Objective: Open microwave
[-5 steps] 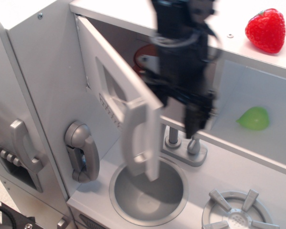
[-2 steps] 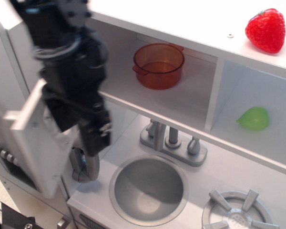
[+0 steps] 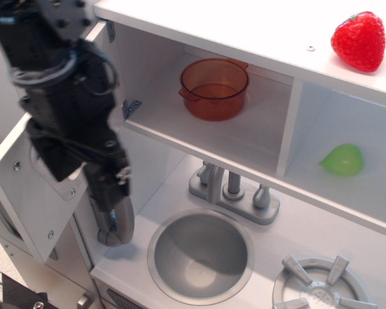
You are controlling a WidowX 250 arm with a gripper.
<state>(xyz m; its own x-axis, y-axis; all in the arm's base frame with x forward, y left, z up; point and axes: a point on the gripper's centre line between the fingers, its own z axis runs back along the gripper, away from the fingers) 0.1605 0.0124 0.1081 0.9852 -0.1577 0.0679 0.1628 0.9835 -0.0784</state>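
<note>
the microwave (image 3: pixel 199 122) compartment is seen open at upper left, under the white top shelf, with its mouth facing the viewer. its door (image 3: pixel 32 193) is swung fully out to the left, with the white inner face and screws turned outward and the long axis tilted down to the lower left. the door's free edge lies near the left frame border. inside the cavity an orange pot (image 3: pixel 214 88) is set toward the back, with bare floor in front. the black pincer (image 3: pixel 109 193) hangs blurred just right of the door, above the grey telephone (image 3: pixel 116 225); its opening cannot be told. below, the sink (image 3: pixel 201 256) is sunk in the counter (image 3: pixel 302 238).
</note>
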